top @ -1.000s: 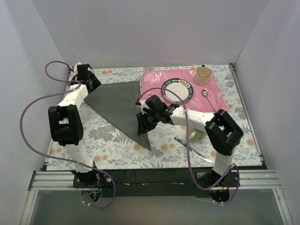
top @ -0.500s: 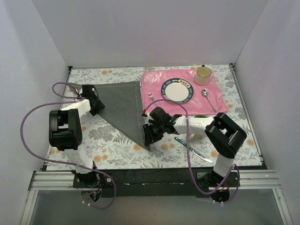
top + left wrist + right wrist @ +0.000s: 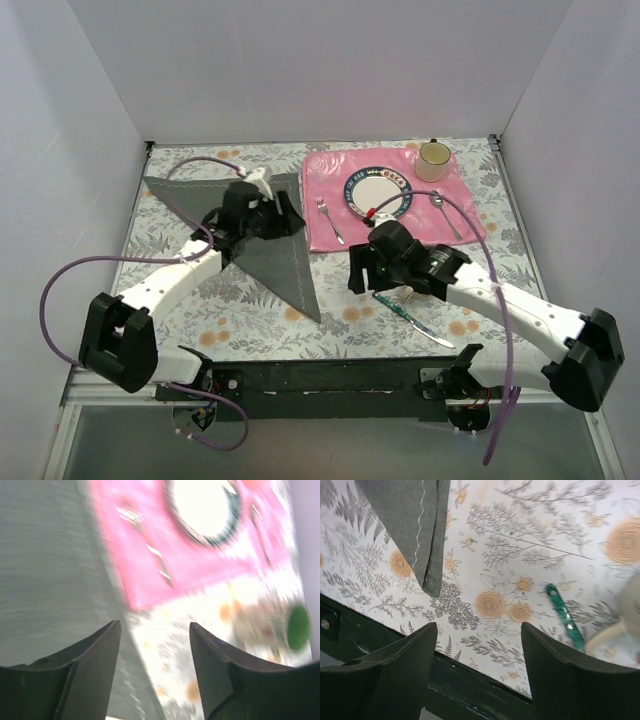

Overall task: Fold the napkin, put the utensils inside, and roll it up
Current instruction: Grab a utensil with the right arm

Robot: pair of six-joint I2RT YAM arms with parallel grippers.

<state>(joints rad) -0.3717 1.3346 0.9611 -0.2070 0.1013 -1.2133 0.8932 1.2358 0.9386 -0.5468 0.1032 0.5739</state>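
Napkin (image 3: 285, 262), folded into a grey triangle, lies toward nine o'clock on the bench (image 3: 230, 310), its middle hidden under the left arm. Left tool (image 3: 154, 630) hovers spread and empty over the cloth's right edge. Its wrist view is smeared, leaving fork (image 3: 155, 552) and plate (image 3: 200, 505) barely readable. Right tool (image 3: 479, 630), about one o'clock from the napkin's near tip, gapes empty. The knife (image 3: 562, 612) blade lies in plain view.

Floral table (image 3: 200, 290) carries a folded grey napkin (image 3: 290, 268), pink placemat (image 3: 330, 172) (glossy), green-handled knife (image 3: 412, 320).
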